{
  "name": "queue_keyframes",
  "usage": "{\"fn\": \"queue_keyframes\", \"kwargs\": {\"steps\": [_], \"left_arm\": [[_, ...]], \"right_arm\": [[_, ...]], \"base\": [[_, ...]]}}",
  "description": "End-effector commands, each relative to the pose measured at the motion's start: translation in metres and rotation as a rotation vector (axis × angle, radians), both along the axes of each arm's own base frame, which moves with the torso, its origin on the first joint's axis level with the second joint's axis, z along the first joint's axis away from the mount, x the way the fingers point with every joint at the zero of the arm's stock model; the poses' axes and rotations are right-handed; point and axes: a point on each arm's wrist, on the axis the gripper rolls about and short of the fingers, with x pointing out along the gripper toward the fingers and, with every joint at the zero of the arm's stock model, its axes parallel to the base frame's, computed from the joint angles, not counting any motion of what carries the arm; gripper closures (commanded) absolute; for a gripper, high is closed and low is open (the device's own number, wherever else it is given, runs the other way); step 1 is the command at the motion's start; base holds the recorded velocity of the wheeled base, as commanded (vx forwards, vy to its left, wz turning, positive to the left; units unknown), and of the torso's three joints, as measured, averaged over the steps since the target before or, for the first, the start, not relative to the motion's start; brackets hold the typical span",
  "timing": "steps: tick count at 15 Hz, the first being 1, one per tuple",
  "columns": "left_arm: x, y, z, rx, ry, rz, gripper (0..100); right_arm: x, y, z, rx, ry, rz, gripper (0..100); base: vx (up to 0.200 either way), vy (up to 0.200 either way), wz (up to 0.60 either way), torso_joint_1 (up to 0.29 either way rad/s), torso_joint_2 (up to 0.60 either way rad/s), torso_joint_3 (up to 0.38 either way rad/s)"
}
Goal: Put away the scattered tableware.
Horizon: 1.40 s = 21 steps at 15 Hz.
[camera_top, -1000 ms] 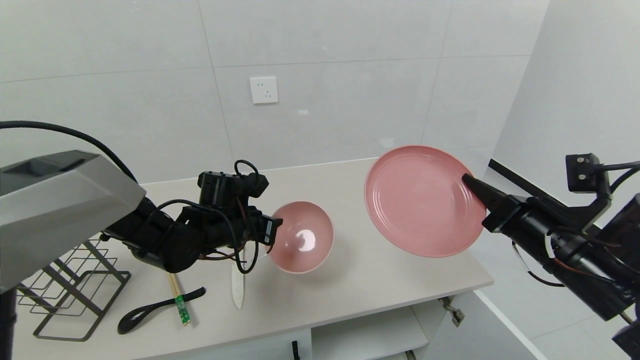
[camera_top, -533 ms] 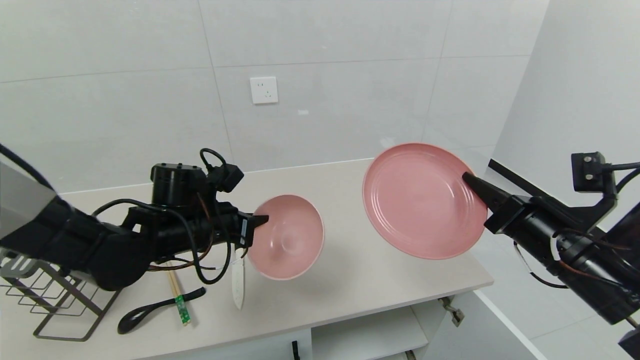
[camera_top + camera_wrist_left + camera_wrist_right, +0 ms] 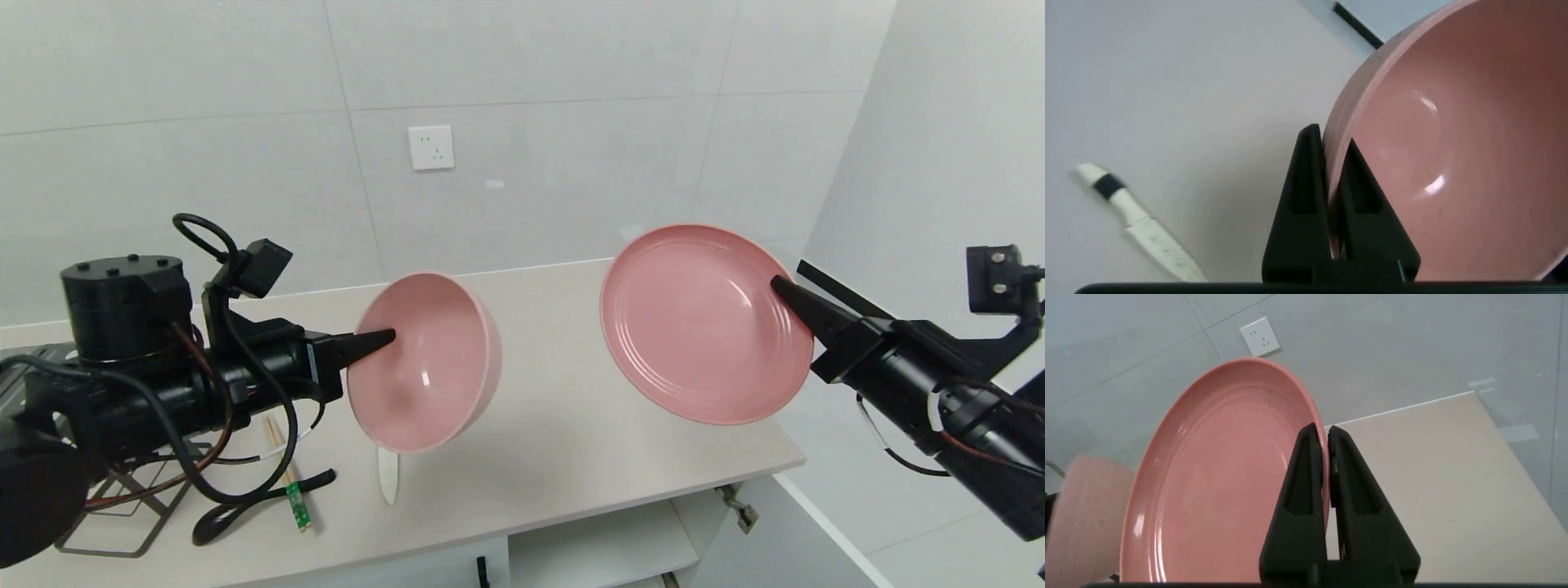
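Note:
A pink bowl [image 3: 424,359] hangs tilted above the counter, its rim pinched by my left gripper [image 3: 384,336], which is shut on it. The left wrist view shows the bowl [image 3: 1445,155] with the rim between the black fingers [image 3: 1308,192]. My right gripper [image 3: 785,291] is shut on the rim of a pink plate [image 3: 694,322], held nearly upright above the counter's right end. In the right wrist view the plate [image 3: 1217,482] stands at a slant in the gripper [image 3: 1327,445]. A white knife [image 3: 389,483], chopsticks [image 3: 287,478] and a black spoon [image 3: 237,510] lie on the counter.
A dark wire rack [image 3: 106,510] stands at the counter's left front, partly behind my left arm. The beige counter [image 3: 563,441] ends at the right, with open shelves [image 3: 596,547] below. A wall socket [image 3: 430,147] is on the tiled wall. The knife [image 3: 1143,229] lies under the bowl.
My left gripper has lifted the bowl higher above the counter and tipped it more upright, the arm swinging left. The right gripper with the plate has shifted slightly up and right.

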Motion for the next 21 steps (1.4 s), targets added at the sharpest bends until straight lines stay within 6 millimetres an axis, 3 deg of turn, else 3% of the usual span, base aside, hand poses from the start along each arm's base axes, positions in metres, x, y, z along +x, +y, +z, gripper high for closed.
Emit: {"fn": "queue_keyframes", "kwargs": {"steps": [1, 3, 5, 10, 15, 20, 21], "left_arm": [[-0.023, 0.003, 0.012, -0.047, -0.033, -0.080, 100], [-0.041, 0.006, 0.013, -0.072, -0.033, -0.201, 100], [-0.052, 0.004, 0.001, -0.063, -0.025, -0.301, 100], [-0.074, 0.004, -0.010, -0.043, -0.040, -0.296, 100], [-0.054, 0.000, -0.016, 0.148, -0.068, 0.042, 100], [-0.059, -0.004, -0.031, 0.201, -0.063, -0.018, 100], [-0.057, -0.006, -0.041, 0.207, -0.051, -0.021, 100]], "right_arm": [[-0.006, 0.003, 0.004, 0.006, -0.016, 0.023, 100], [-0.010, 0.005, 0.004, 0.006, -0.014, 0.042, 100], [-0.010, 0.005, 0.002, -0.001, -0.011, 0.041, 100], [-0.014, 0.007, -0.005, -0.067, -0.005, 0.047, 100], [-0.018, 0.006, -0.012, -0.133, 0.004, 0.038, 100], [-0.017, 0.007, -0.016, -0.200, -0.005, 0.035, 100], [-0.017, 0.008, -0.019, -0.213, 0.002, 0.036, 100]], "base": [[0.000, 0.000, 0.00, 0.000, 0.00, 0.000], [0.000, 0.000, 0.00, 0.000, 0.00, 0.000], [0.000, 0.000, 0.00, 0.000, 0.00, 0.000], [0.000, 0.000, 0.00, 0.000, 0.00, 0.000], [0.000, 0.000, 0.00, 0.000, 0.00, 0.000], [0.000, 0.000, 0.00, 0.000, 0.00, 0.000], [0.000, 0.000, 0.00, 0.000, 0.00, 0.000]]}}
